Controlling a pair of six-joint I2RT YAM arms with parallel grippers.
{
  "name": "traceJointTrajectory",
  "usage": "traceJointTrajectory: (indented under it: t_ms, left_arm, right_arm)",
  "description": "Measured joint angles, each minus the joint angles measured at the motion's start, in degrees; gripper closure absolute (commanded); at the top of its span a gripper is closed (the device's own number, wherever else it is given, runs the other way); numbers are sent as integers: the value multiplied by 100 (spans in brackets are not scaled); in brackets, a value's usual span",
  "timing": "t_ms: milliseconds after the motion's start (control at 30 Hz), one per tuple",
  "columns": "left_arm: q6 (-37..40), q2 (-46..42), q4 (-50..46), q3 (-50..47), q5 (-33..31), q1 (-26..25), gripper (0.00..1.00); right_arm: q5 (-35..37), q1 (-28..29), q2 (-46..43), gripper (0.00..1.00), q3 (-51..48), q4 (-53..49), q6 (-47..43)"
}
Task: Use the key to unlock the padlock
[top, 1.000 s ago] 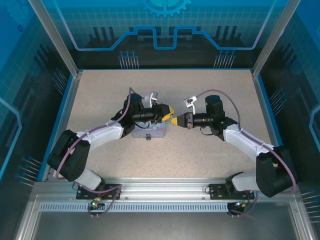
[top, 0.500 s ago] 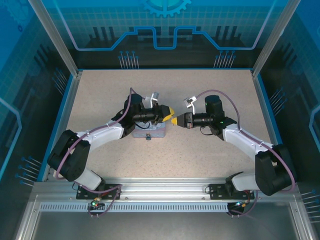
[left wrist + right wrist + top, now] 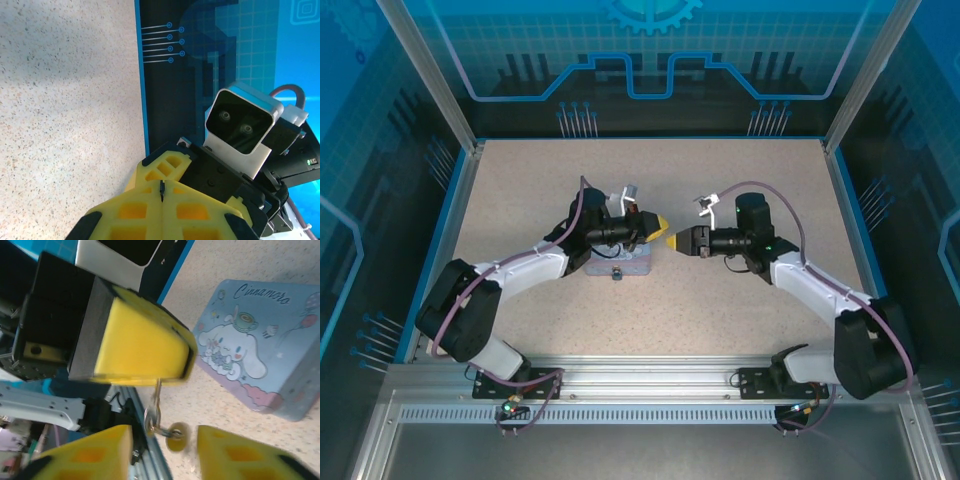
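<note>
My left gripper (image 3: 660, 223) hangs over the table's middle, shut on the key (image 3: 162, 190), a thin dark sliver pinched between its yellow fingers (image 3: 196, 212). In the right wrist view the key (image 3: 158, 389) hangs from the left gripper's fingertip, with a ring and a small round piece (image 3: 175, 436) dangling below. My right gripper (image 3: 164, 441) faces it, open, its jaws standing either side of the ring without touching it. In the top view my right gripper (image 3: 676, 240) sits just right of the left one. The padlock (image 3: 617, 273) is a tiny dark thing at the tin's near edge.
A pastel tin with a white cartoon figure (image 3: 260, 345) lies on the speckled table under the left arm, also visible as the tin (image 3: 623, 263) from above. Blue walls (image 3: 460, 190) fence the table on three sides; a metal rail (image 3: 650, 385) runs along the near edge.
The right gripper has opened and drawn back a little to the right, leaving a gap between the two grippers. The left gripper has closed fully on the key.
</note>
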Motion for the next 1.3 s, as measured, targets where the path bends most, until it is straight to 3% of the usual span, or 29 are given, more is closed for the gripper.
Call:
traceJointTrajectory:
  t_ms: [200, 500, 667, 1033, 1300]
  left_arm:
    - [210, -393, -393, 0, -531, 2, 100]
    - [273, -658, -422, -4, -1373, 24, 100]
    - [103, -800, -109, -188, -1862, 20, 100]
    - [-35, -1045, 94, -455, -2787, -195, 100]
    - [-210, -1132, 96, -627, -3375, -273, 100]
  right_arm:
    - [382, -374, -1071, 37, -645, -339, 179]
    - [1869, -457, -2321, 36, -1027, -450, 1432]
    - [2310, -251, -1899, 39, -1038, 243, 2096]
    - [3027, 833, -328, 48, -321, 1652, 2885]
    - [3456, 1158, 446, 51, 118, 2378, 3303]
